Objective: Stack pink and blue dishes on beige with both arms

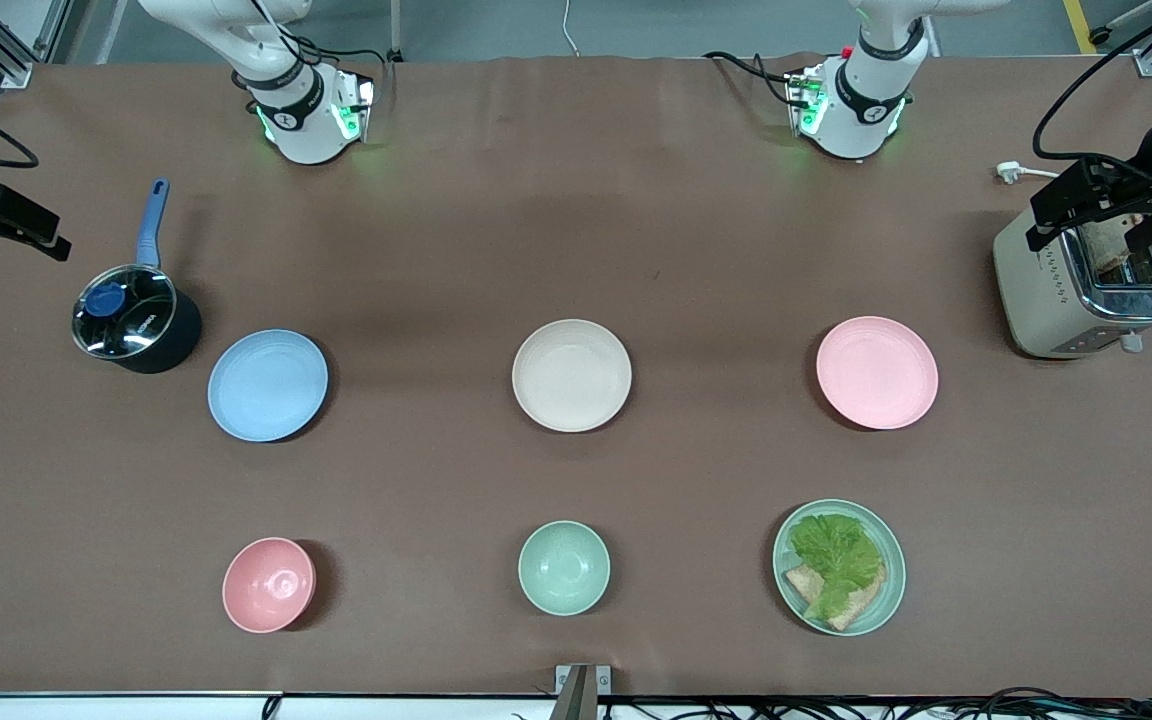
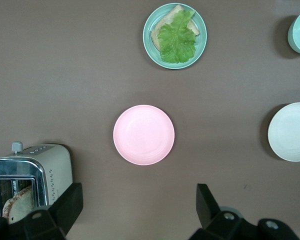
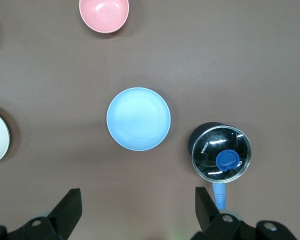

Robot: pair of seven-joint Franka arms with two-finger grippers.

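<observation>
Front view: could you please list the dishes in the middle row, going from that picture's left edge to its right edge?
Blue plate → beige plate → pink plate.

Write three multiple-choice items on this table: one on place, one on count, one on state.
1. What sits beside the pot?
A. pink plate
B. blue plate
C. toaster

2. How many wide shallow plates hold no food?
A. two
B. three
C. five

3. How are both pincers?
A. open, holding nothing
B. shut on plates
C. shut on bowls

Answers:
B: the blue plate lies next to the pot.
B: blue, beige plate and pink plate.
A: the left pincer and right pincer show fingers spread, nothing between.
</observation>
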